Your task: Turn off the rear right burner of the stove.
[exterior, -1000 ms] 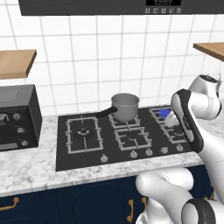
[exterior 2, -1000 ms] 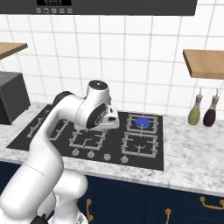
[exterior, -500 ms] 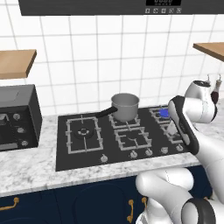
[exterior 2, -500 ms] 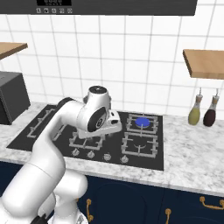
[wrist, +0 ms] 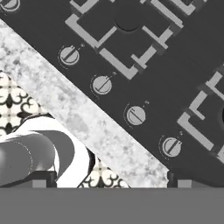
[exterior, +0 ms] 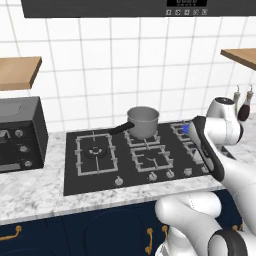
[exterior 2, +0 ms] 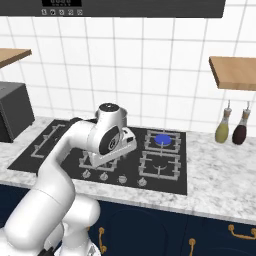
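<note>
Stove (exterior 2: 100,165): wide black glass cooktop set into the marble counter (exterior 2: 220,175), below a white tiled wall. Grey wire grates cover its burners; a row of small silver knobs (wrist: 135,115) runs along its front edge.
Rear right burner (exterior 2: 162,139): at the back right of the stove, under a square grey grate. A bright blue glow sits at its centre. In the left base view it (exterior: 185,129) is partly covered by the arm.
Pincer (wrist: 109,181): jaws spread wide, one dark tip at each lower corner of the hand view, nothing between them. It hangs above the front edge of the stove, looking down on the knob row and the counter strip beside it. No contact with any knob.
Knobs in hand view: four in a diagonal line, each with a slot across its face, plus part of a fifth at the upper left corner. Which one serves the lit burner cannot be told.
Arm (exterior 2: 107,137): bent over the middle of the stove, wrist above the front centre grate, left of the lit burner and well apart from it.
Saucepan (exterior: 143,121): grey, upright on the rear centre grate, dark handle pointing left.
Oven (exterior: 17,135): boxy dark grey unit with dials, on the counter left of the stove.
Bottles (exterior 2: 232,127): two, one yellow-green and one dark, upright against the wall right of the stove.
Shelves (exterior 2: 232,72): wooden, on the wall at either side.
</note>
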Tool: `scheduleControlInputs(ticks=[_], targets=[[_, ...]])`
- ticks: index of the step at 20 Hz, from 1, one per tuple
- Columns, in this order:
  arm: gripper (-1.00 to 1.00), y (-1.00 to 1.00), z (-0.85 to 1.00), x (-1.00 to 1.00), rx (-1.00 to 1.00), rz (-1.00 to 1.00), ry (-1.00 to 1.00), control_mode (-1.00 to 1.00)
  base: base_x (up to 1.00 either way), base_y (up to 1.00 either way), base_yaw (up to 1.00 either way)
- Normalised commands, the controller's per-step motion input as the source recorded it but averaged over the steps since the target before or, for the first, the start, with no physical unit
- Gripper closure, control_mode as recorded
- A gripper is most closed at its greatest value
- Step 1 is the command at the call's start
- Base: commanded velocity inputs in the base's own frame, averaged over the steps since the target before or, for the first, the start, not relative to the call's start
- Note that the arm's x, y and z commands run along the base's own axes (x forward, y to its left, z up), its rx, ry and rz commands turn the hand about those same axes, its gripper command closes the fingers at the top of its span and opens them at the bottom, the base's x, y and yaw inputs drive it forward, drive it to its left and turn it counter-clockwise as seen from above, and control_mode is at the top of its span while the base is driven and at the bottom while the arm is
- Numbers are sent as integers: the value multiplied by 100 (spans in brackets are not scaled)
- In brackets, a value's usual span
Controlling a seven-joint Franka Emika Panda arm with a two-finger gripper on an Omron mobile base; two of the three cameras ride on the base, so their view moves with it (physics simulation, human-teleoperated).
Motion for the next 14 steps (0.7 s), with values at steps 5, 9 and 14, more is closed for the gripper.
scheduleControlInputs(ticks=[5,9,14], targets=[[-100,0,-28,11,-3,30,1,-100,0,0,0],[-100,0,-21,18,-5,28,6,-100,0,0,0],[-100,0,-18,9,-7,28,4,-100,0,0,0]])
